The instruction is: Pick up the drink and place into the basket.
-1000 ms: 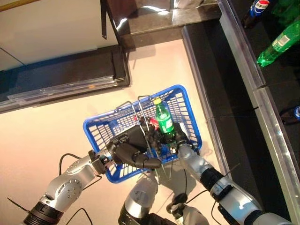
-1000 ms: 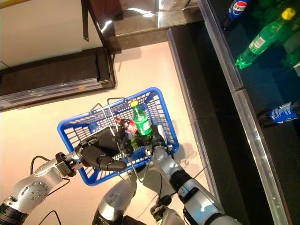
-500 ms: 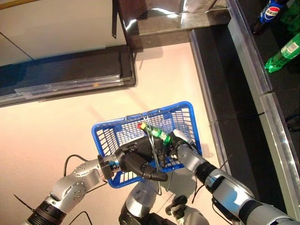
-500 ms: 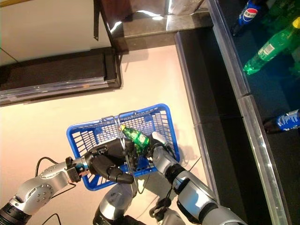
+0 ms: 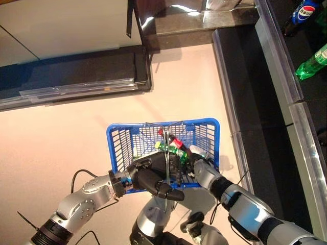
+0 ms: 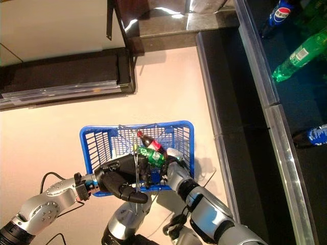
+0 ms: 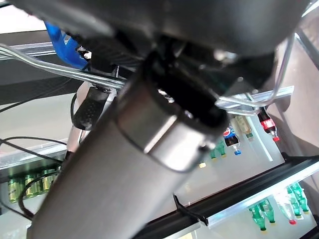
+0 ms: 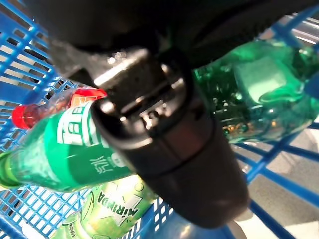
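A blue wire-mesh basket (image 5: 118, 145) hangs above the pale floor. My left hand (image 5: 150, 178) is shut on its metal wire handle (image 5: 166, 163). My right hand (image 5: 200, 166) reaches into the basket from the right and is above a green drink bottle (image 5: 172, 149). The bottle lies on its side, low among the other drinks. In the right wrist view the thumb (image 8: 169, 144) crosses the green bottle (image 8: 70, 157). Beside it lie a red-capped dark bottle (image 6: 147, 141) and a light green drink (image 8: 107, 211).
A dark refrigerated shelf (image 5: 276, 56) runs along the right, holding a green bottle (image 5: 312, 62) and a blue-labelled bottle (image 5: 301, 11). A low dark cabinet (image 5: 76, 76) stands at the back left, with pale floor between.
The green bottle stood upright in my right hand over the basket; it now lies tipped over, low inside. The camera view has shifted. My left hand keeps hold of the handle.
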Controlling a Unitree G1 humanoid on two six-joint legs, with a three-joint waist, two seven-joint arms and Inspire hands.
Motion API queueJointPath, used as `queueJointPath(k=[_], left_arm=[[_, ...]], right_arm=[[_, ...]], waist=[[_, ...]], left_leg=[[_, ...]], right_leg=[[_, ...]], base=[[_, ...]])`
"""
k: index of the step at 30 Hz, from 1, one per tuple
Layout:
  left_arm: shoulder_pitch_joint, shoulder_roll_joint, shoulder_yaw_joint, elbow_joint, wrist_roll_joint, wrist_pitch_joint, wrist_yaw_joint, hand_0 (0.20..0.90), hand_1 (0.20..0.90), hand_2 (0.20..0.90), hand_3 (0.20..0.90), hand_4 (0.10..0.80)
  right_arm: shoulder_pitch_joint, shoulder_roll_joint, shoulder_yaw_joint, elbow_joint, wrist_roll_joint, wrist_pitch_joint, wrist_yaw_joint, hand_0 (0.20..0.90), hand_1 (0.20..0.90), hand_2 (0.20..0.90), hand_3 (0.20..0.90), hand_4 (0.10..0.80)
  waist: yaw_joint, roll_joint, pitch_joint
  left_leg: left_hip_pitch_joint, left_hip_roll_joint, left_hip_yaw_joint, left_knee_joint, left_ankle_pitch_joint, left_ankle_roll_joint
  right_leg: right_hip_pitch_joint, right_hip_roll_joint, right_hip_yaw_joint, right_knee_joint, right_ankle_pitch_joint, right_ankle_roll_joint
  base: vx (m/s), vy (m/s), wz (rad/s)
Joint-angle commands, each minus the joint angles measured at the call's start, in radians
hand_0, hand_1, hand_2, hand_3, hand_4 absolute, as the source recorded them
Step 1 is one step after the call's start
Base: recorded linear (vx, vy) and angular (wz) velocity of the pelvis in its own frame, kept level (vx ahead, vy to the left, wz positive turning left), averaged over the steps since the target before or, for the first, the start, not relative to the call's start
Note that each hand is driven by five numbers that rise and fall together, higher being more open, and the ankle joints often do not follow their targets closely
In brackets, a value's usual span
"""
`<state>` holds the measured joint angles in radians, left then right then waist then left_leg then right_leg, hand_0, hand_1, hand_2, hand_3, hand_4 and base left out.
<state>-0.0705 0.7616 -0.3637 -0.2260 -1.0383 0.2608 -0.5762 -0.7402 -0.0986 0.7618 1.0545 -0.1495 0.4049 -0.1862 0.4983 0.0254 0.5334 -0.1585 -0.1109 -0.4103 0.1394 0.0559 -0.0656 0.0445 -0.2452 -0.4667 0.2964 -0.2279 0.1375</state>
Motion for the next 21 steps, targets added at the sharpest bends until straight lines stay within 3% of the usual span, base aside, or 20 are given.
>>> queueJointPath(k=[1,12,16,17,18,19,21], left_arm=[[-0.223,-0.182,0.078,-0.498,-0.226,-0.284,-0.227,0.300,0.300,0.300,0.200,0.100],[-0.170,-0.156,0.149,-0.493,-0.287,-0.276,-0.194,0.300,0.300,0.300,0.200,0.100],[-0.125,-0.150,0.194,-0.478,-0.308,-0.266,-0.189,0.300,0.300,0.300,0.200,0.100],[-0.098,-0.153,0.219,-0.466,-0.302,-0.270,-0.191,0.300,0.300,0.300,0.200,0.100],[-0.092,-0.154,0.224,-0.463,-0.303,-0.270,-0.187,0.300,0.300,0.300,0.200,0.100],[-0.053,-0.156,0.261,-0.452,-0.304,-0.279,-0.196,0.300,0.300,0.300,0.200,0.100],[-0.030,-0.162,0.280,-0.445,-0.302,-0.283,-0.186,0.300,0.300,0.300,0.200,0.100]], right_arm=[[-0.006,-0.056,0.013,0.138,0.034,0.051,-0.093,0.900,0.900,0.900,0.900,0.800],[0.022,-0.126,-0.032,0.019,0.162,-0.050,-0.251,0.900,0.900,0.900,0.900,0.800],[0.063,-0.192,-0.038,-0.228,0.169,0.001,-0.322,0.900,0.900,0.900,0.900,0.800],[0.103,-0.231,-0.050,-0.381,0.158,0.053,-0.355,0.900,0.900,0.900,0.900,0.800],[0.113,-0.238,-0.053,-0.394,0.154,0.040,-0.376,0.900,0.900,0.900,0.900,0.800],[0.178,-0.291,-0.097,-0.573,0.095,0.090,-0.354,0.900,0.900,0.900,0.900,0.800],[0.216,-0.313,-0.127,-0.647,0.054,0.072,-0.353,0.900,0.900,0.900,0.900,0.800]], waist=[[0.003,0.054,-0.120],[-0.015,0.040,-0.114],[-0.036,0.020,-0.104],[-0.052,0.012,-0.100],[-0.056,0.010,-0.099],[-0.076,0.002,-0.097],[-0.090,-0.005,-0.097]], left_leg=[[-0.025,-0.007,0.035,-0.012,0.020,0.043],[-0.003,0.006,0.044,-0.004,0.006,0.040],[0.006,0.018,0.056,-0.006,-0.001,0.038],[0.011,0.025,0.065,-0.008,-0.003,0.036],[0.012,0.027,0.067,-0.009,-0.003,0.036],[0.017,0.035,0.078,-0.012,-0.008,0.036],[0.021,0.041,0.086,-0.013,-0.011,0.036]], right_leg=[[-0.064,-0.004,0.008,-0.002,0.149,-0.016],[-0.052,-0.002,0.016,0.006,0.147,-0.013],[-0.052,0.003,0.029,0.007,0.145,-0.013],[-0.055,0.007,0.037,0.010,0.144,-0.014],[-0.056,0.008,0.039,0.011,0.143,-0.014],[-0.060,0.011,0.052,0.010,0.140,-0.014],[-0.061,0.014,0.060,0.011,0.137,-0.015]], base=[[0.000,0.000,0.00],[0.014,-0.006,0.00],[0.003,-0.013,-0.02],[-0.002,-0.018,-0.07],[-0.011,-0.011,-0.15],[-0.012,-0.002,-0.11],[-0.005,-0.001,-0.14]])
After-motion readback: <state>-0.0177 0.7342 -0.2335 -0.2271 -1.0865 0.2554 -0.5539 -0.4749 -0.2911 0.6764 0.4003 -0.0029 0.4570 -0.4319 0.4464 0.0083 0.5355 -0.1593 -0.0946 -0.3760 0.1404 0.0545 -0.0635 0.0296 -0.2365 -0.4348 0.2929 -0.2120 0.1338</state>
